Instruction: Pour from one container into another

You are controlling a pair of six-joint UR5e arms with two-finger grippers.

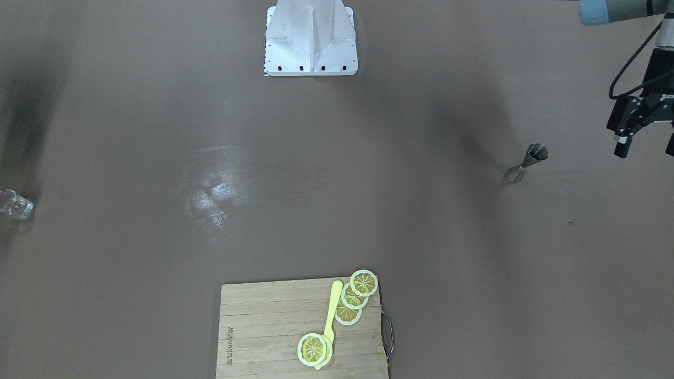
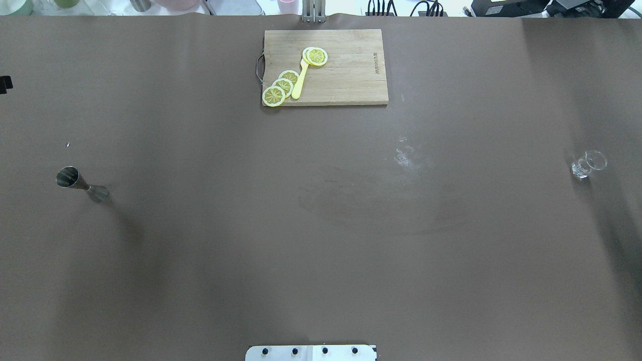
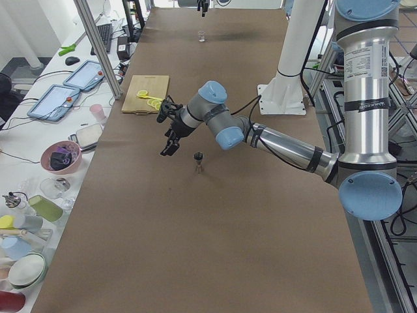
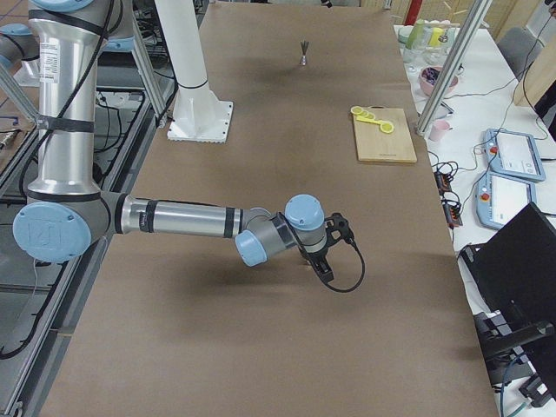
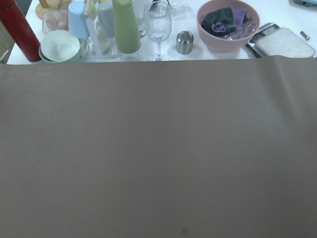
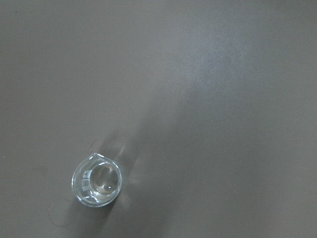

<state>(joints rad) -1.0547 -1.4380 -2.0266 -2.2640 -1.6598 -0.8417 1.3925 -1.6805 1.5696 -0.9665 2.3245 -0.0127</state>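
Observation:
The container, a small steel jigger, stands upright on the brown table on my left side. My left gripper hovers above and beside it, open and holding nothing. The other container, a small clear glass, stands far off on my right side. It shows from above in the right wrist view, with no fingers in that view. My right gripper hangs low over the table near the glass, and it is open.
A wooden cutting board with lemon slices and a yellow utensil lies at the far middle edge. The white robot base stands opposite. Cups, bottles and a pink bowl crowd a side table beyond the far edge, toward the left.

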